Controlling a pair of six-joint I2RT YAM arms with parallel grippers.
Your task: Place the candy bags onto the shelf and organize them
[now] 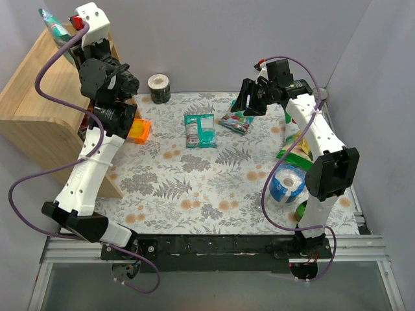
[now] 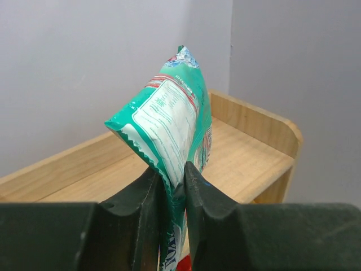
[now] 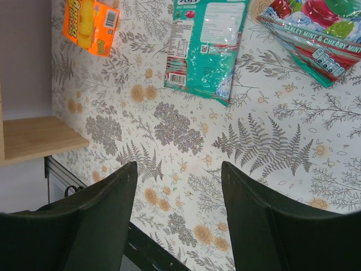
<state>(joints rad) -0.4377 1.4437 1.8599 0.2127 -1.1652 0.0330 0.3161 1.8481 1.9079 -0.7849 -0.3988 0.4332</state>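
Observation:
My left gripper [image 2: 174, 180] is shut on the lower edge of a teal candy bag [image 2: 169, 121] and holds it upright above the top board of the wooden shelf [image 2: 254, 158]. From above, that bag [image 1: 54, 24] sticks up over the shelf [image 1: 35, 110] at the far left. An orange bag [image 1: 138, 129], a teal bag [image 1: 200, 129] and a red-and-teal bag [image 1: 237, 121] lie flat on the table. My right gripper [image 1: 249, 103] is open and empty, raised over the red-and-teal bag. Its wrist view shows the orange bag [image 3: 91, 25], teal bag [image 3: 206, 48] and red-and-teal bag [image 3: 316, 39] beyond the open gripper [image 3: 179, 175].
A green-and-white snack bag [image 1: 295, 152] and a blue-and-white roll [image 1: 287, 184] lie at the right beside the right arm. A small patterned roll [image 1: 159, 87] stands at the back. Grey walls close in the table on three sides.

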